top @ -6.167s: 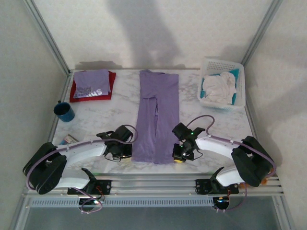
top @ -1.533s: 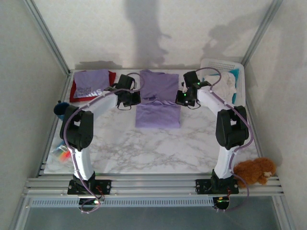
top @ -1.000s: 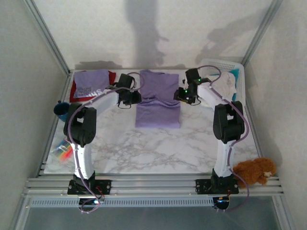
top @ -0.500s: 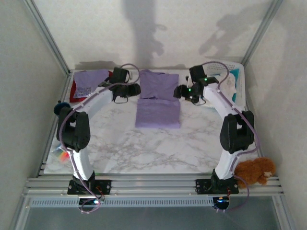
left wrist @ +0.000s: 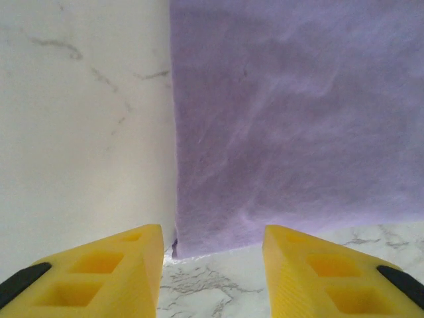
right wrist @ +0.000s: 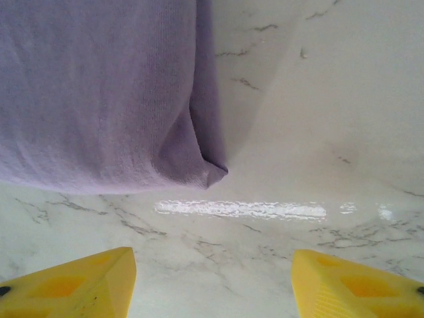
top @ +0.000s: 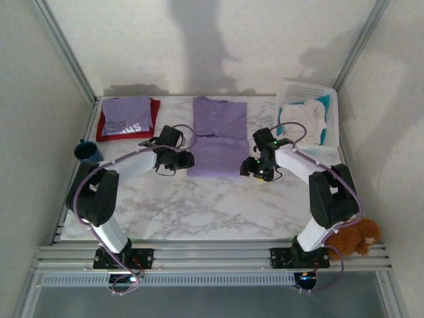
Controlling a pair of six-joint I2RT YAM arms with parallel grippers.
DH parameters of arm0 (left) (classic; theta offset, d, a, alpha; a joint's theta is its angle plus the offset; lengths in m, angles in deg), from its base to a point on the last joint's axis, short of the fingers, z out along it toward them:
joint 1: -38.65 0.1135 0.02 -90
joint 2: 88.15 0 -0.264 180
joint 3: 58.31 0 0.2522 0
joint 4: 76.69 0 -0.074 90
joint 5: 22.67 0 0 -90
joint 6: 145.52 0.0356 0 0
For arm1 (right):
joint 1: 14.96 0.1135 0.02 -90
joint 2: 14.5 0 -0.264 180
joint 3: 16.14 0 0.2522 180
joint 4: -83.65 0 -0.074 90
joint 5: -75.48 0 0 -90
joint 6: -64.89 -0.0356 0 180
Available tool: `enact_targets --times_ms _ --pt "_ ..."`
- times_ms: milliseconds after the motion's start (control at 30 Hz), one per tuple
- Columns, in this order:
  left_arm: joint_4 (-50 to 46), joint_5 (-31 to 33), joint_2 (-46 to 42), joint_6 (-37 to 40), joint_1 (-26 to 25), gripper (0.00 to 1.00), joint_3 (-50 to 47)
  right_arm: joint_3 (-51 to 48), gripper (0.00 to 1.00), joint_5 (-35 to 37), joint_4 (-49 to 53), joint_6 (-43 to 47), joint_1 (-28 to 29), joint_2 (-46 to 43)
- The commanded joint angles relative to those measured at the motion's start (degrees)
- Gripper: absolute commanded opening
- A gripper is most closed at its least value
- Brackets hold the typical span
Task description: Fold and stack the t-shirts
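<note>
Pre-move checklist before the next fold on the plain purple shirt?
1. Left end effector open, empty: ok.
2. Right end effector open, empty: ok.
3. Plain lavender shirt, near-left corner framed by the left jaws: ok.
4. Near-right corner centred ahead of the right jaws: ok, though a tuck bulges there.
5. Stack at far left, lettered shirt lying flat on red shirt: ok.
6. Blue mug out of the carry path to the stack: ok.
</note>
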Motion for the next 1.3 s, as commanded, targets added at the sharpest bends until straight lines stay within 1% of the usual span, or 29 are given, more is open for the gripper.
enact_targets --times_ms 0,100,200,333,467,633,833,967,1000,1033,1133,1200,1267 --pt "1.2 2.3 -0.6 -1.0 -1.3 0.43 -1.9 -0.5 0.62 -0.3 -3.3 -1.0 0.8 0.1" --pt "2.8 2.1 -0.2 -1.6 -1.9 0.43 -3.5 -0.5 0.61 0.8 -3.7 -0.6 0.8 0.7" --pt "3.7 2.2 0.7 -1.7 -2.2 0.43 -3.8 0.2 0.57 1.6 -4.5 0.1 0.8 2.7" --pt "4.9 2.3 2.1 -1.7 -2.2 0.43 -3.6 1.8 0.49 2.2 -5.0 0.7 0.8 5.9" --pt "6.3 2.2 3.9 -1.8 -2.2 0.43 -3.8 2.8 0.39 2.6 -5.8 2.0 0.8 8.1" --pt "7.6 2.1 5.4 -2.1 -2.8 0.39 -4.0 3.5 0.29 1.9 -6.1 3.1 0.8 9.5" --pt "7.2 3.0 5.3 -2.3 -3.2 0.39 -3.5 5.3 0.28 2.3 -4.3 5.3 0.8 7.5" --pt "6.8 3.7 5.5 -2.2 -3.3 0.35 -3.0 6.6 0.29 2.7 -3.1 5.9 0.8 8.3" --pt "6.8 3.8 5.5 -2.2 -3.3 0.34 -3.1 6.8 0.30 3.0 -3.1 6.0 0.8 8.8" --pt "6.6 4.1 5.5 -2.2 -3.3 0.28 -3.0 6.9 0.31 3.3 -3.1 6.1 0.8 9.4" --pt "7.1 4.4 5.1 -2.2 -3.4 0.25 -3.2 7.3 0.32 3.7 -4.3 6.4 0.7 11.5" --pt "7.3 4.2 4.7 -2.0 -3.4 0.20 -3.2 8.1 0.32 3.6 -4.1 6.6 0.7 12.8" --pt "7.0 4.1 4.6 -1.8 -3.4 0.12 -2.8 8.1 0.30 3.2 -4.5 6.5 0.7 13.0"
